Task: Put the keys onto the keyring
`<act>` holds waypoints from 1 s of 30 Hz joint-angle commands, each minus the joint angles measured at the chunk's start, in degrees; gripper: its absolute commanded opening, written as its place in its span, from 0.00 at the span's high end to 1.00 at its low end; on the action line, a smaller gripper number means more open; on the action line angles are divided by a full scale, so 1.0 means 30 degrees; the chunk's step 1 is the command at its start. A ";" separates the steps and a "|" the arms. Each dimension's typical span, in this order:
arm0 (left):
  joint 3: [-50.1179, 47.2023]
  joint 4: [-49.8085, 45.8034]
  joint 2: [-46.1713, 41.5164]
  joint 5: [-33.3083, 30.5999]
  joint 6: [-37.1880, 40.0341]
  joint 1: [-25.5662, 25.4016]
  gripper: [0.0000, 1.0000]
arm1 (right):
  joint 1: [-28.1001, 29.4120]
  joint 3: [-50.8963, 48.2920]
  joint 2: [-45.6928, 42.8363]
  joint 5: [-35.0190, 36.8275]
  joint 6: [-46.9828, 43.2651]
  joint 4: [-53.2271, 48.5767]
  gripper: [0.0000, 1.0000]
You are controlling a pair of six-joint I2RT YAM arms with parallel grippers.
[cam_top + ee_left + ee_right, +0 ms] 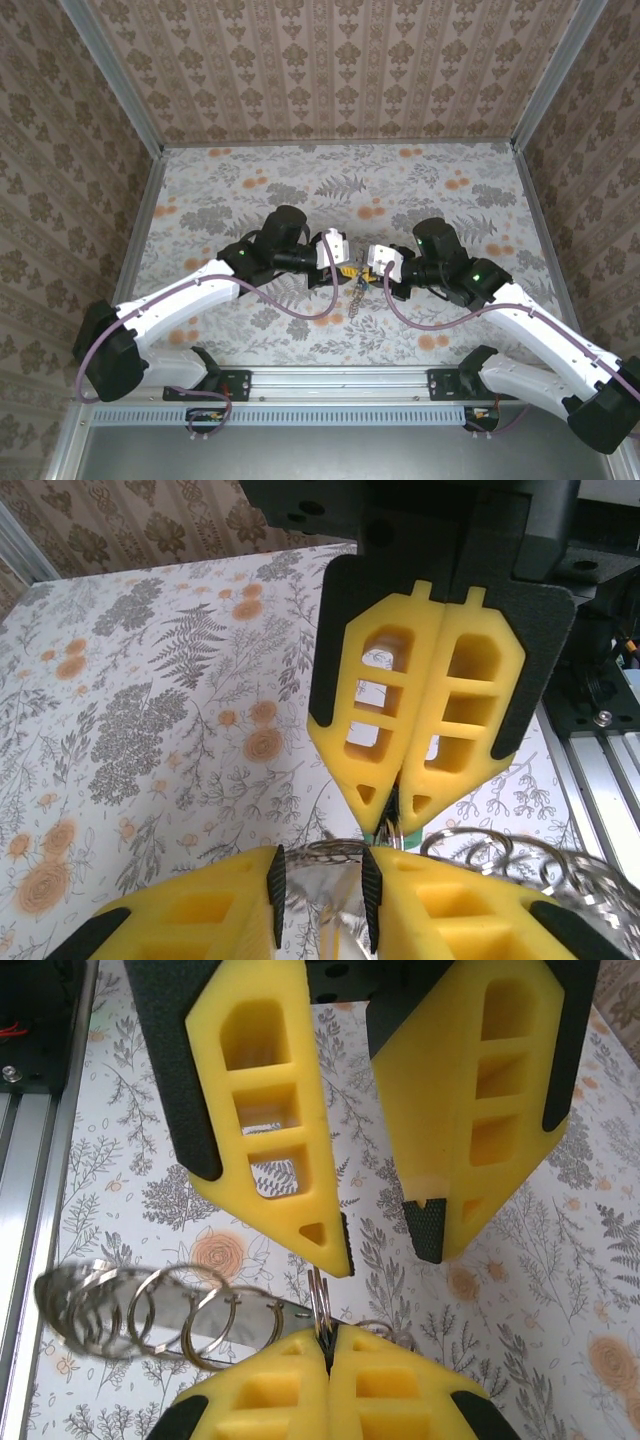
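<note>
My two grippers meet tip to tip over the middle of the table. My right gripper [328, 1335] is shut on the thin metal keyring [320, 1295], which stands edge-on out of its tips. From the left wrist the right gripper [393, 815] shows the same pinch, with a small green key head [372, 837] peeking out just below it. My left gripper [385, 1250] is open. One of its black pads [345, 1245] sits right above the ring, with nothing between the fingers. A chain of silvery rings [150, 1310] trails from the keyring and hangs down [357, 296].
The floral table [250, 190] is walled in by patterned panels at the back and both sides. An aluminium rail [340, 380] runs along the near edge by the arm bases. Purple cables loop under both arms.
</note>
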 commanded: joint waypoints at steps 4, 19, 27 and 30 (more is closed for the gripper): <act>0.0603 -0.0584 0.0040 0.1015 0.0280 -0.0147 0.62 | 0.0101 0.0681 0.0065 0.0382 0.0284 0.0624 1.00; 0.1176 -0.1276 0.0820 0.0396 0.0020 -0.0029 0.64 | 0.0086 0.0492 0.0262 0.0177 0.0265 0.1029 1.00; 0.1453 -0.1167 0.1105 0.0701 0.0430 -0.0039 0.75 | 0.0112 0.0629 0.0402 0.0119 0.0497 0.1065 1.00; 0.1486 -0.1256 0.1108 0.1015 0.0516 -0.0046 0.78 | 0.0114 0.0665 0.0489 0.0101 0.0630 0.1161 1.00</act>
